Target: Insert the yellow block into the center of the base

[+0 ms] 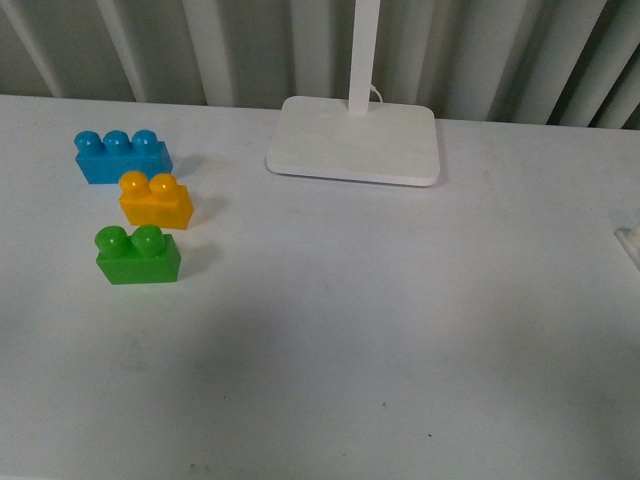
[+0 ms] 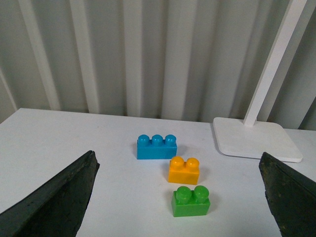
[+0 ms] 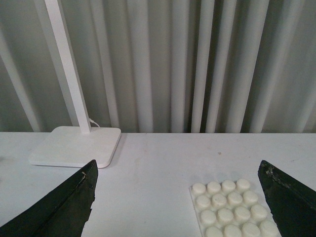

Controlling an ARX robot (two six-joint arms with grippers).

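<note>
The yellow block point(image 1: 155, 201) sits on the white table at the left, between a blue three-stud brick point(image 1: 121, 156) behind it and a green two-stud brick point(image 1: 138, 256) in front of it. It also shows in the left wrist view point(image 2: 183, 170). The left gripper point(image 2: 180, 207) is open and empty, hovering in front of the three bricks. The base point(image 3: 229, 207), a white studded plate, lies on the table in the right wrist view; only its corner point(image 1: 630, 243) shows at the front view's right edge. The right gripper point(image 3: 177, 207) is open and empty, just short of the base.
A white lamp stand point(image 1: 354, 139) with an upright pole stands at the back centre of the table; it shows too in the left wrist view point(image 2: 256, 138) and the right wrist view point(image 3: 75, 146). A grey pleated curtain hangs behind the table.
</note>
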